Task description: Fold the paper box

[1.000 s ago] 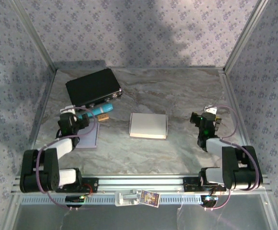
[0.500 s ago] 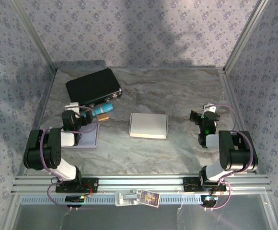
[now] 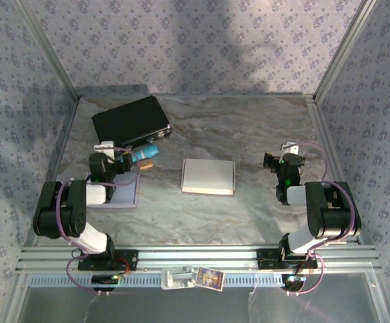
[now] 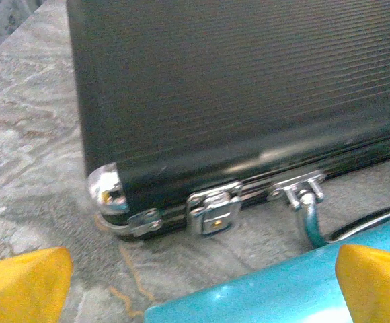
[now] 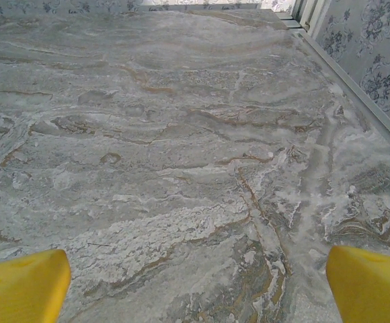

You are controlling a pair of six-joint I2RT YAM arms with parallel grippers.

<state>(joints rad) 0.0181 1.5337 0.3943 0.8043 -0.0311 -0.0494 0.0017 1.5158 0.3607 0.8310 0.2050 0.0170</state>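
White flat paper box [image 3: 208, 176] lies on the grey marbled tabletop [image 3: 249, 128] between the two arms, well apart from both grippers. The left gripper [image 3: 122, 163] is spread wide and holds nothing, with a teal object [image 4: 262, 296] low between its yellow fingertips [image 4: 27, 286] and a black ribbed case with chrome latches [image 4: 235, 87] just beyond. The right gripper [image 3: 273, 161] is equally wide and empty above bare tabletop.

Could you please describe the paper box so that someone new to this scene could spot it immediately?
Start from the marbled table and look at its middle. The paper box lies flat there, apart from the black case and the teal object to its left. It is the only white rectangle.
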